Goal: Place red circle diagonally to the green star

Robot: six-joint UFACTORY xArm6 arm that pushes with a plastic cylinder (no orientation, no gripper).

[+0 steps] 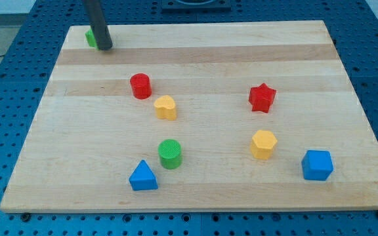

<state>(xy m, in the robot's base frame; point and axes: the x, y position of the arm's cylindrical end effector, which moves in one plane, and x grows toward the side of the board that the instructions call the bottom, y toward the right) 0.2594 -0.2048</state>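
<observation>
- My tip point(105, 47) rests at the board's point(195, 190) top-left corner, touching a green block point(90, 38) whose shape the rod hides.
- Tool is a bare rod; nothing clamped.
- Red circle point(140, 86) stands below-right of my tip, well apart, with a yellow heart point(165, 107) just beside it.
- Green circle point(170, 154) and blue triangle point(142, 176) sit nearer the view's bottom.

One camera looks down at an angle over the board's point(195, 190) near edge; whole board fits, moderately close
</observation>
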